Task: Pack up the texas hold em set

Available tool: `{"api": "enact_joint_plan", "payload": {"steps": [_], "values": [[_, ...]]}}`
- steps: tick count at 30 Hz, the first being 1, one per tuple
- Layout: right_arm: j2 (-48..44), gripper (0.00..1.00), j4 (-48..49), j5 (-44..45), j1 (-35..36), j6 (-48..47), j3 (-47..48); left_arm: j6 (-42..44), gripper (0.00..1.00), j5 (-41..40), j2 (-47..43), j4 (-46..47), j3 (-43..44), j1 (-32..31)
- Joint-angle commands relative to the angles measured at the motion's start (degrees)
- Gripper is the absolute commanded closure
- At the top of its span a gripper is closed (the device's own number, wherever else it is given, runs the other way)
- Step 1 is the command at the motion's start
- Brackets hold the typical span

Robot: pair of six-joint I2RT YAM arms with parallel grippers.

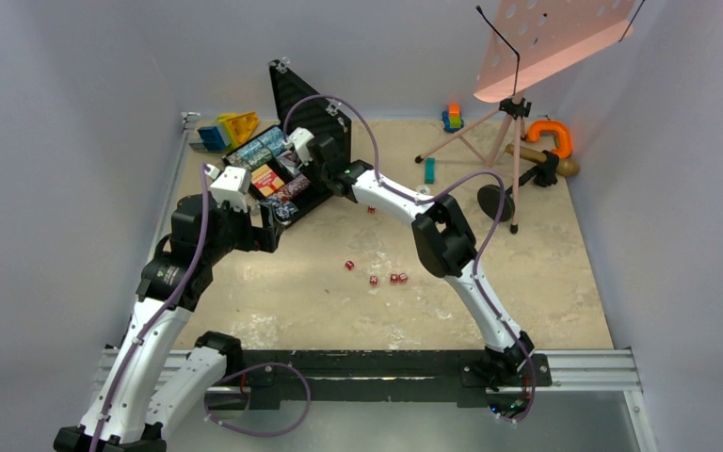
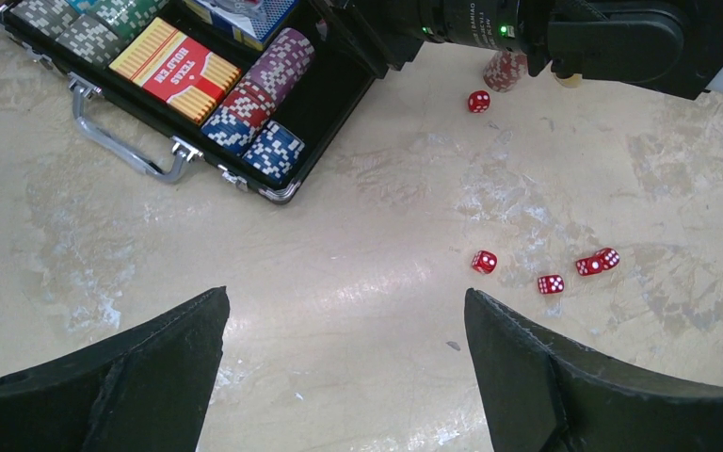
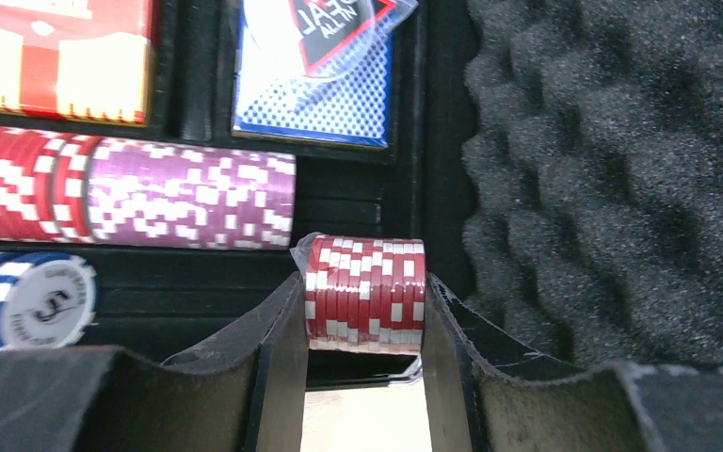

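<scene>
Chip-packing was the step in hand. The right fingers [image 3: 273, 348] were clenched on a short red chip stack [image 3: 365, 292], held on its side over the open case [image 2: 282, 195], hard by the foam lining [image 3: 602, 188] of the raised lid. The stack hung above the groove whose far end held blue chips [image 3: 28, 301], with bare black channel between them. The next move probably called for lowering the stack squarely into that groove, axis along it, then letting go without tipping it against the foam.

The case lay at the far left of the counter [image 2: 358, 282]. It held an orange-red card box [image 2: 177, 68], a blue deck [image 3: 311, 94], and a row of red chips [image 3: 9, 184] butted against purple chips [image 3: 188, 198].

Outside it, five red dice [image 2: 484, 262] lay loose on the counter, four near together and one apart. The left fingers [image 2: 151, 367] were spread wide and held nothing, above bare counter near the dice, which looked like part of the remaining work.
</scene>
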Motion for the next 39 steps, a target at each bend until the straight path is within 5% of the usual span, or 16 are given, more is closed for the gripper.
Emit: {"api": "enact_joint_plan", "payload": {"steps": [1,25,39], "values": [[0.0,1.0,3.4,3.9,-0.1,-3.5,4.8,1.0,0.02,-0.6,-0.4,0.7,0.2,0.4],[5.5,1.0,2.1,-4.0,-0.3,-6.1,11.7,1.5,0.03,0.1,-0.1,0.5,0.2,0.4],[5.4,0.82,-1.2,-10.5,-0.3,-4.3,12.5,1.6,0.03,0.3,-0.1,0.4,0.3,0.4]]}}
